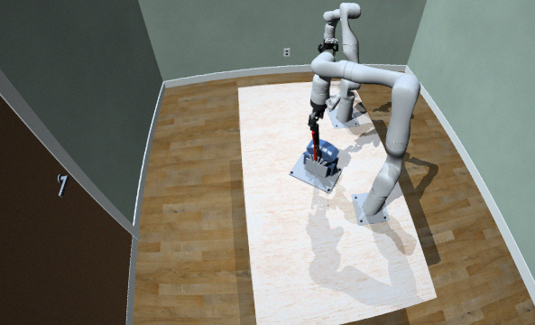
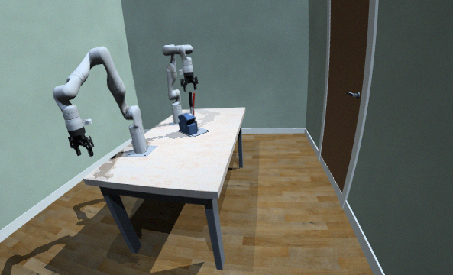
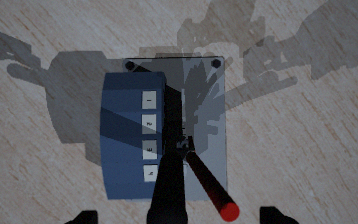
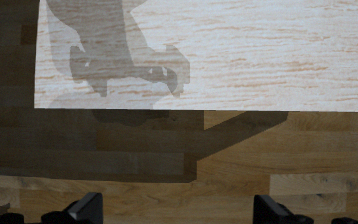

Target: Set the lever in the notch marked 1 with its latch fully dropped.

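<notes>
Green walls (image 1: 204,41) (image 2: 218,69), brown door (image 1: 32,217) (image 2: 342,92), wood-plank floor (image 1: 195,181) (image 2: 287,191) (image 4: 240,170).
</notes>
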`<state>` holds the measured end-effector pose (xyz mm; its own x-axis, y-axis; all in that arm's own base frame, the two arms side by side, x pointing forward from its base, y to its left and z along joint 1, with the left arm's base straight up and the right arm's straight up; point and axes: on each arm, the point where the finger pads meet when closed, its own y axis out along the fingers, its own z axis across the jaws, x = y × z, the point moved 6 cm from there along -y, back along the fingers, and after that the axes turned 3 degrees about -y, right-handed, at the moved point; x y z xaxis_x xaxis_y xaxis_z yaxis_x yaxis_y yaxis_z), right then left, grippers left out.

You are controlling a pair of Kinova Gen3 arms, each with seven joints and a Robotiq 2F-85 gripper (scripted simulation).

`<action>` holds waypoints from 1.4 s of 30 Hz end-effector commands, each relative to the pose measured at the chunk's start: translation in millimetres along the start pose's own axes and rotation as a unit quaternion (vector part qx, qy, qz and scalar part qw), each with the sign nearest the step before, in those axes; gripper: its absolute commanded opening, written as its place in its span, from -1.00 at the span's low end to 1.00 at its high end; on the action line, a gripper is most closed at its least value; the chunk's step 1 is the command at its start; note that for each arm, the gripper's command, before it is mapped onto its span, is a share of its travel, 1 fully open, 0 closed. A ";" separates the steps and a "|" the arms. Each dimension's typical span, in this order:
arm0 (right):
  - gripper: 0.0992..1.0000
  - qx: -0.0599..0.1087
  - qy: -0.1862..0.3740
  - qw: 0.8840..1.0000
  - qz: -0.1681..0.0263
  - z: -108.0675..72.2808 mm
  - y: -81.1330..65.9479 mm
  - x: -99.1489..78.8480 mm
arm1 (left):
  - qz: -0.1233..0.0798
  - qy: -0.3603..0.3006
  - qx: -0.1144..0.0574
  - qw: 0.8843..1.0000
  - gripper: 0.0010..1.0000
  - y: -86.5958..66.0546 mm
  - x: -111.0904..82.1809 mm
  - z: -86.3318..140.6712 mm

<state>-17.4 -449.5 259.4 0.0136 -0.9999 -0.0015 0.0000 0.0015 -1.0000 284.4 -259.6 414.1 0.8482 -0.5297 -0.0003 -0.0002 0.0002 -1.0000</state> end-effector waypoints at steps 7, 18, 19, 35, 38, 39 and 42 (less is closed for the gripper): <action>1.00 0.000 0.000 1.000 -0.001 0.0 -0.6 0.2 | -0.001 0.000 0.000 1.000 0.95 16.9 0.1 0.0; 1.00 0.000 0.000 1.000 -0.001 0.0 -0.6 0.2 | -0.001 0.000 0.000 1.000 0.95 35.5 0.2 0.0; 1.00 0.000 0.000 1.000 -0.001 0.0 -0.6 0.2 | -0.001 0.000 0.000 1.000 0.95 37.3 0.2 0.0; 1.00 0.000 0.000 1.000 -0.001 0.0 -0.6 0.2 | -0.001 0.000 0.000 1.000 0.95 51.5 0.2 0.0; 1.00 0.000 0.000 1.000 -0.001 0.0 -0.6 0.2 | -0.001 0.000 0.000 1.000 0.95 52.0 0.2 0.0; 1.00 0.000 0.000 1.000 -0.001 0.0 -0.6 0.2 | -0.001 0.000 0.000 1.000 0.95 52.0 0.2 0.0; 1.00 0.000 0.000 1.000 -0.001 0.0 -0.6 0.2 | -0.001 0.000 0.000 1.000 0.95 52.1 0.2 0.0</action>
<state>-17.4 -449.5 259.4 0.0136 -0.9999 -0.0015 0.0000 0.0015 -1.0000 284.4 -259.6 361.4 0.8482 -0.5297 -0.0002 -0.0001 0.0001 -1.0000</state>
